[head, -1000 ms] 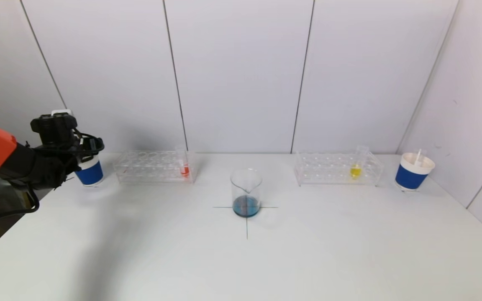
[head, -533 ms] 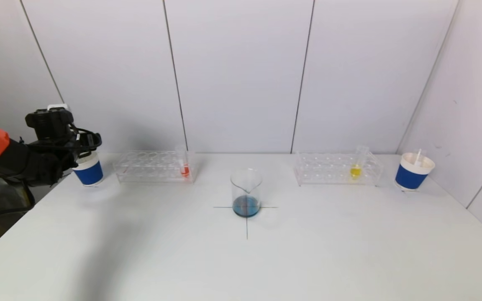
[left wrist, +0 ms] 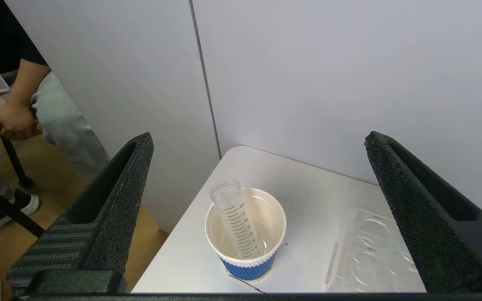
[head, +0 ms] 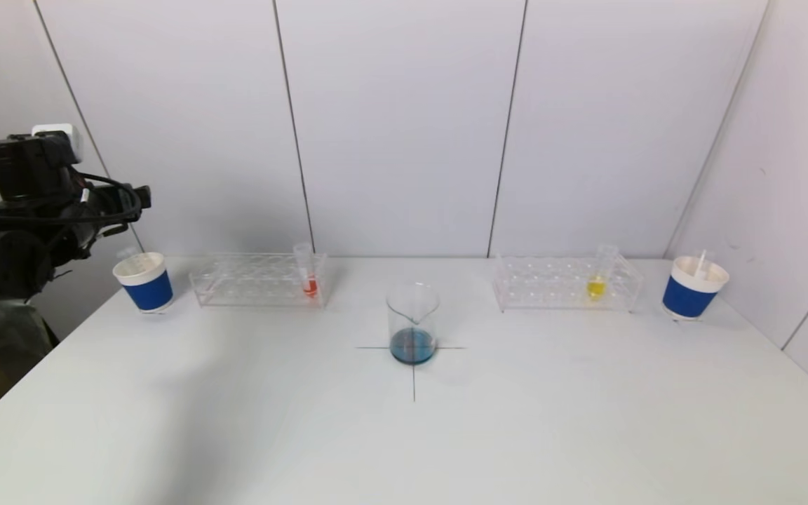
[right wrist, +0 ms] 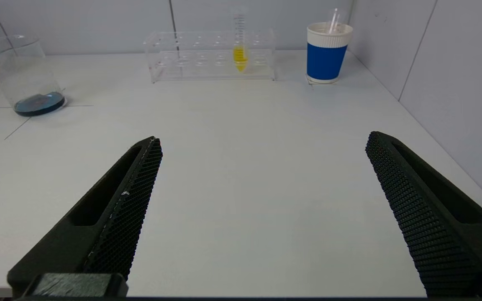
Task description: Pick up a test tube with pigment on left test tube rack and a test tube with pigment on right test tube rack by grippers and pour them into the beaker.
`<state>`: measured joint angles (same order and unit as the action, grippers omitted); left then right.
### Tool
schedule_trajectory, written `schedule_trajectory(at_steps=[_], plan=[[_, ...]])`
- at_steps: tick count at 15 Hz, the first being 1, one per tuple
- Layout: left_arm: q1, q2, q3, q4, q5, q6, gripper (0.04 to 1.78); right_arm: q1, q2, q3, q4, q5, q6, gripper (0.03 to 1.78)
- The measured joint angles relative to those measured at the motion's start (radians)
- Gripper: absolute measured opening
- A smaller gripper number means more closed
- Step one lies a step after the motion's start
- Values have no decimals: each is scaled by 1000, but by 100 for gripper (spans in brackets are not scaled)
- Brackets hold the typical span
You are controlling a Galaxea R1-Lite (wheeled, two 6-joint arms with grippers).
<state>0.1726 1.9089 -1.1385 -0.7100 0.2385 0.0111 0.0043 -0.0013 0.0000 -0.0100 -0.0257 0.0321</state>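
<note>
A tube of red pigment [head: 308, 278] stands at the right end of the clear left rack [head: 250, 282]. A tube of yellow pigment [head: 596, 282] stands in the clear right rack [head: 558, 286]. The glass beaker [head: 412, 321] stands between them on a cross mark and holds a little blue liquid. My left gripper [head: 127, 207] is open and empty, raised above and left of the left blue cup [head: 144, 284]. In the left wrist view that cup stands ahead of and below my left gripper [left wrist: 257, 142]. My right gripper [right wrist: 262, 140] is open and empty above the bare table, out of the head view.
An empty graduated tube [left wrist: 237, 217] leans in the left cup. A second blue cup [head: 694, 289] with an empty tube stands right of the right rack. White walls close the back and right. A person sits beyond the table's left edge [left wrist: 15, 121].
My left arm has risen and drawn back to the left, away from the left blue cup, which now shows whole. Nothing else has moved.
</note>
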Motion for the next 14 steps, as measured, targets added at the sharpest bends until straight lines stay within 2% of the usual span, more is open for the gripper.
schedule_trajectory(at_steps=[5,9,14], plan=[[-60,-326,227,23,-50,5,176,0,0,0,0,0,0,177],[-86,-608,405,95,-71,1,176,0,0,0,0,0,0,177],[-92,-1006,607,285,-111,-3,176,0,0,0,0,0,0,177]])
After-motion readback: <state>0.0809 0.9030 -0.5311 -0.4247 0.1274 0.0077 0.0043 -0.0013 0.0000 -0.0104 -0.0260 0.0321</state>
